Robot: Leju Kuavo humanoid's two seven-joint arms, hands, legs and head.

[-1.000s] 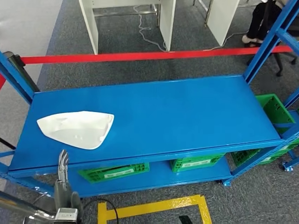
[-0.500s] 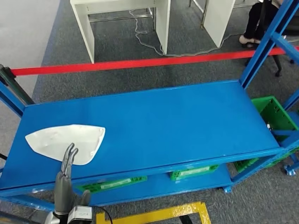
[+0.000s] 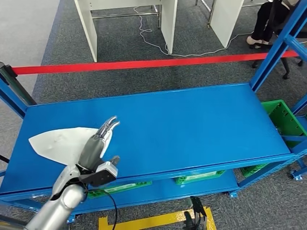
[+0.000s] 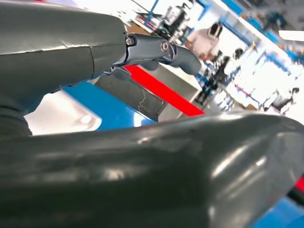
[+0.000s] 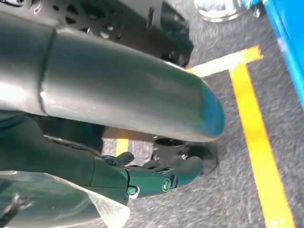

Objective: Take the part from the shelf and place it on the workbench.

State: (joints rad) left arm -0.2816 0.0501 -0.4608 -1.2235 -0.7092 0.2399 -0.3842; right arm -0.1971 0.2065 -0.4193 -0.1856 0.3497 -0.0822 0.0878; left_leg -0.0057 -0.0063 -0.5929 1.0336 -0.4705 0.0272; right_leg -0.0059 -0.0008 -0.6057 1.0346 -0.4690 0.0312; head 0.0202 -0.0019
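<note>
White part [image 3: 59, 143] lies flat on the top level of the blue shelf [image 3: 181, 120], toward its left end, pointed tip facing the left upright. In the left wrist view the part [image 4: 59, 114] shows as a pale glossy shape on the blue surface, beyond the fingers.

Left hand [image 3: 96, 146] is stretched out over the right end of the part, fingers [image 3: 108, 125] slightly bent and close together, tips reaching past the part's edge onto open blue shelf. Nothing in its grasp; thumb stands apart from the fingers. Whether the palm touches the part: cannot tell.

Right hand [image 5: 157, 178] hangs low beside the body over grey carpet and a yellow floor line [image 5: 258, 142], fingers loosely extended, holding nothing.

Lower shelf level carries green crates [image 3: 203, 178]; another green crate [image 3: 284, 117] sits at the right end. Red tape [image 3: 145, 63] runs across the carpet behind the shelf. White desk legs [image 3: 168, 21] further back; a seated person's legs [image 3: 262, 21] at far right
</note>
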